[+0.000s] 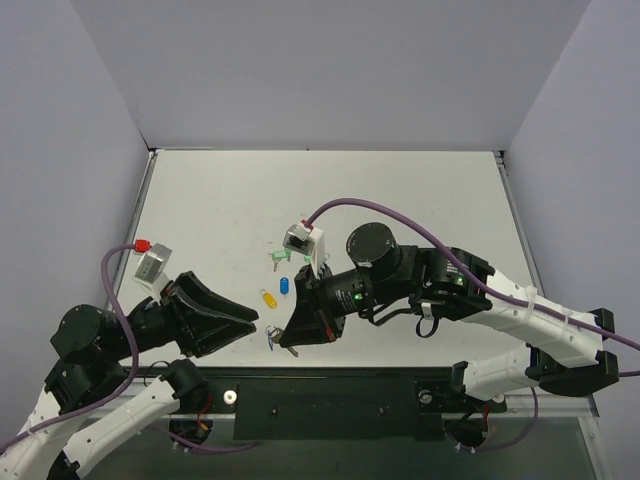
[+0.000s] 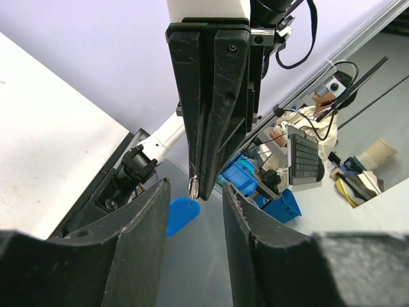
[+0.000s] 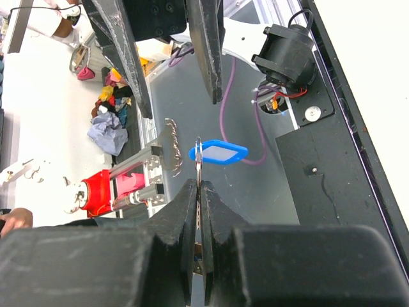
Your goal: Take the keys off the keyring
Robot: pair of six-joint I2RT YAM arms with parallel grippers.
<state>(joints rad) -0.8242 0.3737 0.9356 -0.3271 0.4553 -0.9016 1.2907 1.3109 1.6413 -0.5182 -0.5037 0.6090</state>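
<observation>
Light-blue plastic tag of the keyring, white window showing, held up in the air near the near edge of the worktop, just past the tips of the right fingers. Those fingers clenched on a thin metal strip seen edge-on, taken for the key, long axis in line with them and aimed straight at the left arm. Facing it, the left fingers: partly open, holding nothing, gap lined up with strip and tag, tips near but not touching. Likely next: closing on tag or ring, then drawing apart along that axis. Just beside the strip, a toothed metal edge; on the same ring or not, cannot tell. Well apart on the worktop, a green tag, a dark-blue tag and a yellow tag, none in the way
</observation>
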